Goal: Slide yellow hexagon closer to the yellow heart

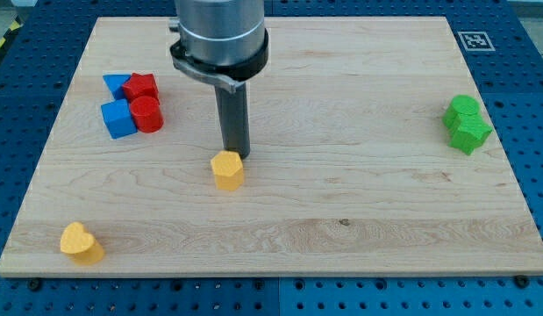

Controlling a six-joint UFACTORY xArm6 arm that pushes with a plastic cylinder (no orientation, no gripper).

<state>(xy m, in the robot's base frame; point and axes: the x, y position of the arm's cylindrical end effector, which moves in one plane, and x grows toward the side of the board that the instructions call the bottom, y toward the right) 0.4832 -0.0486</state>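
Note:
The yellow hexagon point(227, 169) sits left of the board's middle. The yellow heart point(81, 242) lies near the view's bottom left corner of the board, far from the hexagon. My tip point(237, 157) is at the lower end of the dark rod, just above and slightly right of the hexagon, touching or nearly touching its upper right edge.
Two red blocks point(145, 101) and two blue blocks point(118, 118) are clustered at the view's upper left. Two green blocks point(467, 124) sit together at the right. The blue table has a fiducial marker point(474, 40) just outside the wooden board's top right corner.

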